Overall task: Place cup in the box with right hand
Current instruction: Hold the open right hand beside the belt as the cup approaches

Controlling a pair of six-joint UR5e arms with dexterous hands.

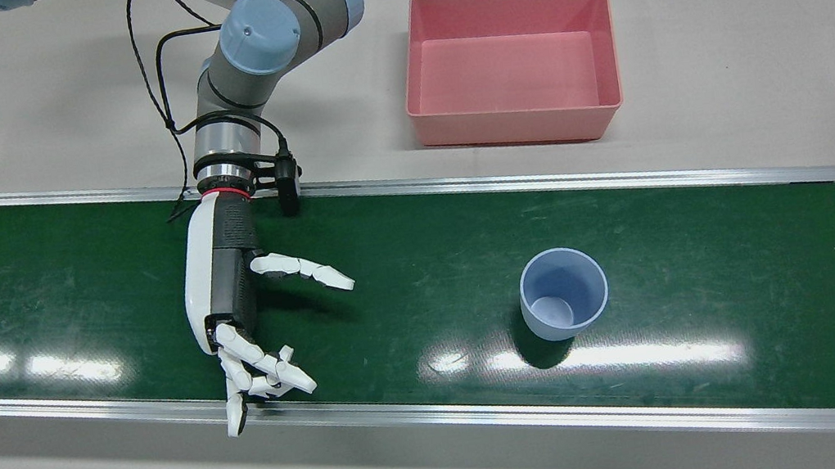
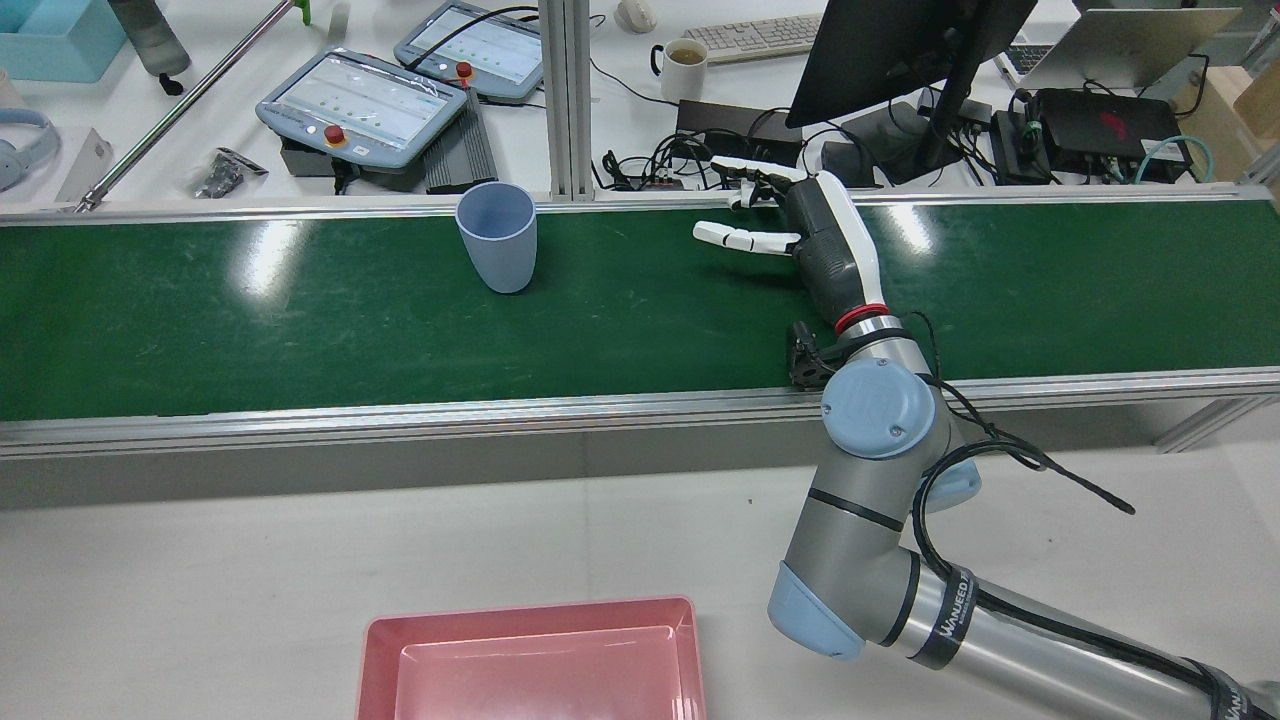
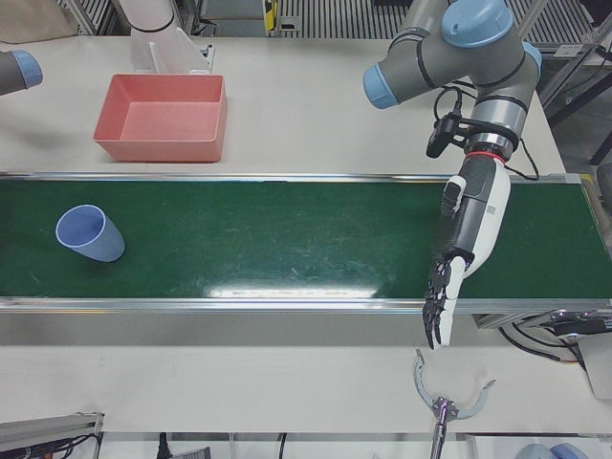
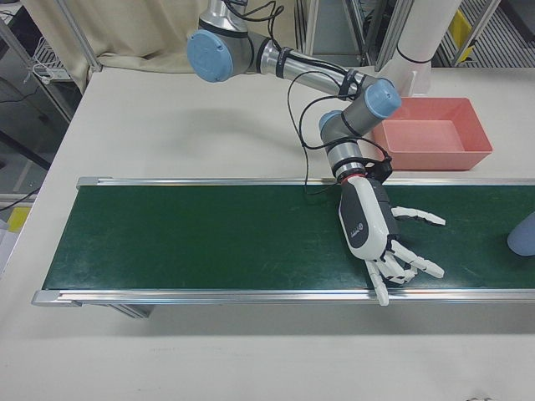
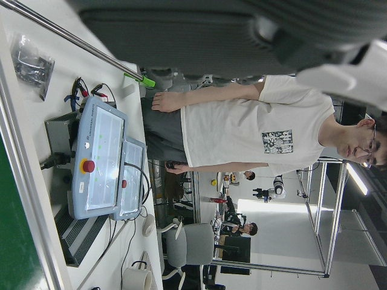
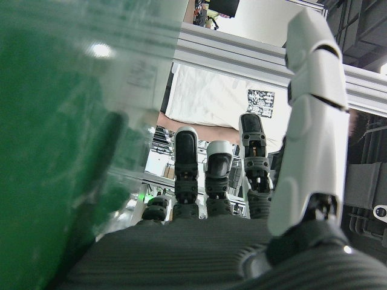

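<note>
While empty with fingers apart, one right hand (image 1: 228,296); one cup (image 1: 563,293), one box (image 1: 512,63).

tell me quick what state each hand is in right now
Left hand: open, holding nothing.
Right hand: open, holding nothing, apart from the cup.

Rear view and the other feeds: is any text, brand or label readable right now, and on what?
"WANJEED": my best reading of the band on the right arm, partly curved away.
Teach pendant screens: content too small to read.
Print on the person's shirt: blurred, unreadable.
Cup and box: no markings visible.
</note>
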